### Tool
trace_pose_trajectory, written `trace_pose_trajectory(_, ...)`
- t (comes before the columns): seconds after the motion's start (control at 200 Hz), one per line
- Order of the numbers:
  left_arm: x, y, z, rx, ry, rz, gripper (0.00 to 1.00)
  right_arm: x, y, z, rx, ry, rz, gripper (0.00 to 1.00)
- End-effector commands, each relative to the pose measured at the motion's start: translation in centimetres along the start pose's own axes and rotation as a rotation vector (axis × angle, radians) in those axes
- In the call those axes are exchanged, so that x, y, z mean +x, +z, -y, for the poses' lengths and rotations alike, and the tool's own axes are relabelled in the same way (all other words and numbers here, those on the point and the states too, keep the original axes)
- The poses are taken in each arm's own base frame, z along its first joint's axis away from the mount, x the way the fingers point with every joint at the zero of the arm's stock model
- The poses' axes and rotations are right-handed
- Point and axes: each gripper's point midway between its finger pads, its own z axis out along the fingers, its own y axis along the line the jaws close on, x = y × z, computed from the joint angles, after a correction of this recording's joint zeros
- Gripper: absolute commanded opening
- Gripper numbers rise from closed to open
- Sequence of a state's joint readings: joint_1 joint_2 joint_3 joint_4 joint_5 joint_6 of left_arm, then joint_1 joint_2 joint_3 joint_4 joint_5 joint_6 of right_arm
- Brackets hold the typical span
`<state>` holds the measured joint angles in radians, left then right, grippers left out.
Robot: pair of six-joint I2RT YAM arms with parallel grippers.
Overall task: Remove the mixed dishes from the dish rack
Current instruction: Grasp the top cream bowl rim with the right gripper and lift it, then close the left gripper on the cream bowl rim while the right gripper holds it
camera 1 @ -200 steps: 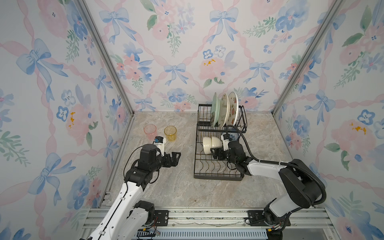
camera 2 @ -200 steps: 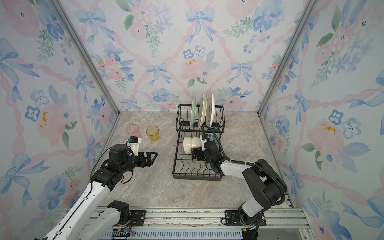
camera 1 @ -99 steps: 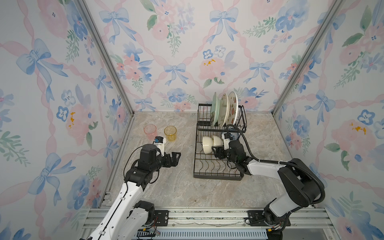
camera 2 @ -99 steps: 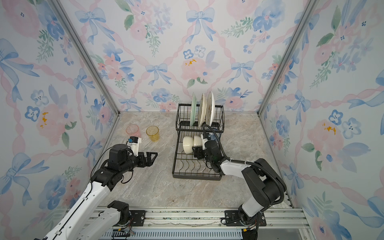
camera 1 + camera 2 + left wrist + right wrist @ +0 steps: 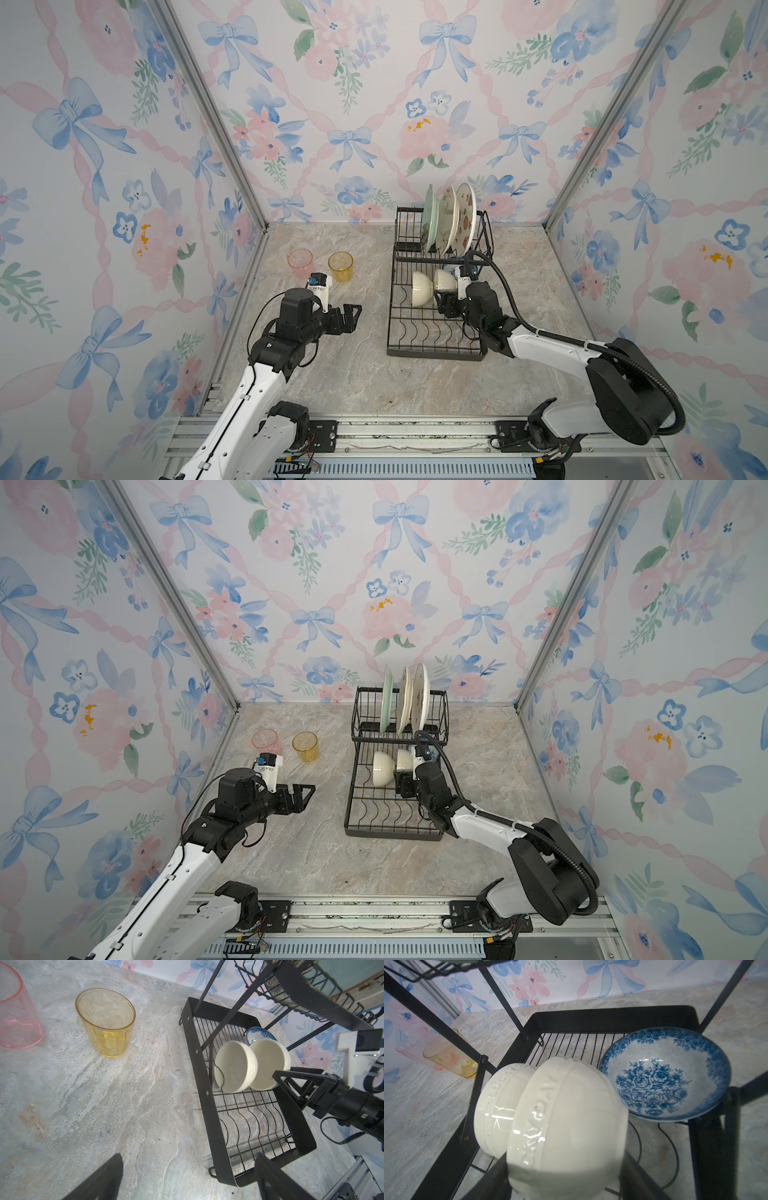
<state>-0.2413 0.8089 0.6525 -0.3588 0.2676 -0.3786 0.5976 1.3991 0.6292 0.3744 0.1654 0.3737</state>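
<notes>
— Report on the right jaws.
— Found low inside the dish rack (image 5: 432, 353), set either side of the nearer cream bowl (image 5: 566, 1122). Cannot tell whether pinching it or merely lying close against it.
— Around those jaws?
— Noted a second cream bowl (image 5: 496, 1109) just beside the first, on the side toward the left jaws. Noted a blue-patterned bowl (image 5: 664, 1076) just beyond, tilted. All three in the lower tray (image 5: 424, 328).
— Above?
— Higher and farther off than the right jaws: mint-green plate (image 5: 430, 218), middle cream plate (image 5: 449, 220), outer cream plate (image 5: 466, 216), upright in the upper shelf (image 5: 405, 226).
— Left jaws?
— Spread wide, gripping nothing, held over the worktop (image 5: 353, 374), apart from the rack.
— Ahead of them?
— Pink tumbler (image 5: 300, 262) and amber tumbler (image 5: 340, 266), upright on the worktop, side by side, outside the rack.
</notes>
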Motion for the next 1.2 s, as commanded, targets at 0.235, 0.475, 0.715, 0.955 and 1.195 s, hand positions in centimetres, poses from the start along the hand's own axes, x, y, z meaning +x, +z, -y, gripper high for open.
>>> trace_pose_trajectory(0.235, -0.5, 0.5, 2.0, 0.1, -0.046, 0.018, 0.98, -1.6, -4.5, 0.2, -0.015, 0.119, 0.1, 0.56)
trace_pose_trajectory(0.475, -0.8, 0.7, 5.5, 0.156, -0.033, 0.038, 0.98, -2.2, -7.5, -0.6, -0.071, 0.191, 0.141, 0.55)
trace_pose_trajectory(0.715, 0.5, 2.7, 10.9, 0.229, 0.016, -0.018, 0.98, -3.2, -9.8, -3.6, -0.168, 0.213, 0.175, 0.54)
trace_pose_trajectory(0.955, 0.2, 4.5, 13.9, 0.284, 0.01, -0.022, 0.98, -3.6, -11.8, -5.4, -0.237, 0.28, 0.219, 0.53)
trace_pose_trajectory(1.195, 0.0, 5.7, 15.7, 0.329, -0.013, -0.023, 0.98, -3.6, -13.2, -6.7, -0.304, 0.342, 0.229, 0.52)
